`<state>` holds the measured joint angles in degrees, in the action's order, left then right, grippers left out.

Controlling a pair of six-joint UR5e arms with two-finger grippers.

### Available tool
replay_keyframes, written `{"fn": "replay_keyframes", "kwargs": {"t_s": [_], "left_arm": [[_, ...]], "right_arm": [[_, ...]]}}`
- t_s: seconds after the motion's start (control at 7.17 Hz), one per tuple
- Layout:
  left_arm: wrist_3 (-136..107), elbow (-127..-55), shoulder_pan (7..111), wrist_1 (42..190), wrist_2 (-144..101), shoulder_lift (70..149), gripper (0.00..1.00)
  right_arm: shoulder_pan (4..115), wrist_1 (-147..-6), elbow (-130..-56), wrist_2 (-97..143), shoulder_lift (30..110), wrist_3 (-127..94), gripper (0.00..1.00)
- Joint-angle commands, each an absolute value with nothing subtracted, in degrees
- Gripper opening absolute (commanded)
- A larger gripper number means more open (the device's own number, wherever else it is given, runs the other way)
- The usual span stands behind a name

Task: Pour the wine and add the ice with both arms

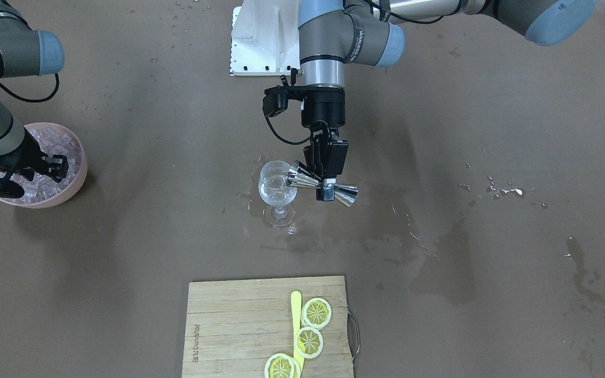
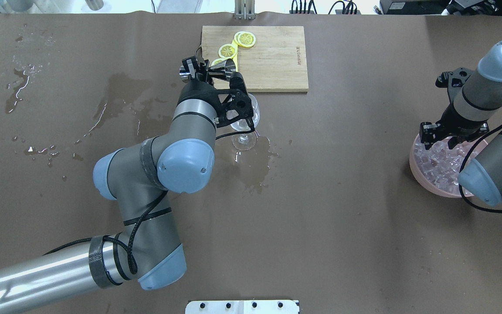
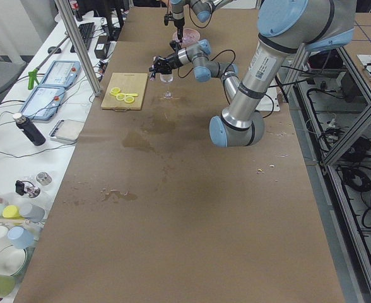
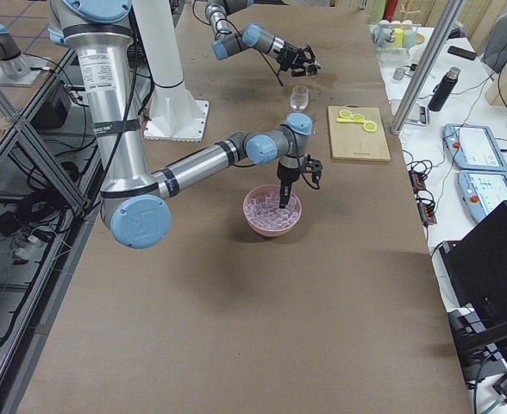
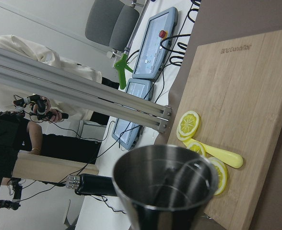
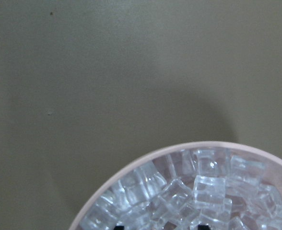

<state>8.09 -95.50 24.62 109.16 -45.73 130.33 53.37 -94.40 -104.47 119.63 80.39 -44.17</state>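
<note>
Left fingers [image 1: 326,187]: clamped on jigger [image 1: 301,179], tipped flat over the glass [image 1: 277,181] mid-bench [image 1: 491,121]. Wine [image 1: 276,195]: small clear pool in the glass; pour judged nearly done. Right fingers [image 2: 452,141]: parted, tips down among the ice [image 6: 205,187] in the pink bowl [image 1: 81,170], well apart from the glass. Outstanding: no ice seen in the glass yet.
</note>
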Motion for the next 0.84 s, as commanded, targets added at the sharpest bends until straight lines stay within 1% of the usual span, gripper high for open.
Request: {"fn": "replay_keyframes", "kwargs": {"t_s": [0.0, 0.14, 0.7], "left_arm": [[11.7, -95.5, 24.0, 109.2, -43.7, 130.5, 0.00], [15.0, -95.6, 23.6, 109.3, -42.6, 130.7, 0.00], [15.2, -95.5, 22.2, 109.2, -39.9, 130.0, 0.00]], "right_arm": [[53.7, -94.4, -105.5, 119.6, 80.4, -44.1, 0.61], [53.6, -94.4, -105.5, 119.6, 79.5, -44.6, 0.61], [53.7, -94.5, -106.0, 119.7, 79.4, -44.7, 0.61]]}}
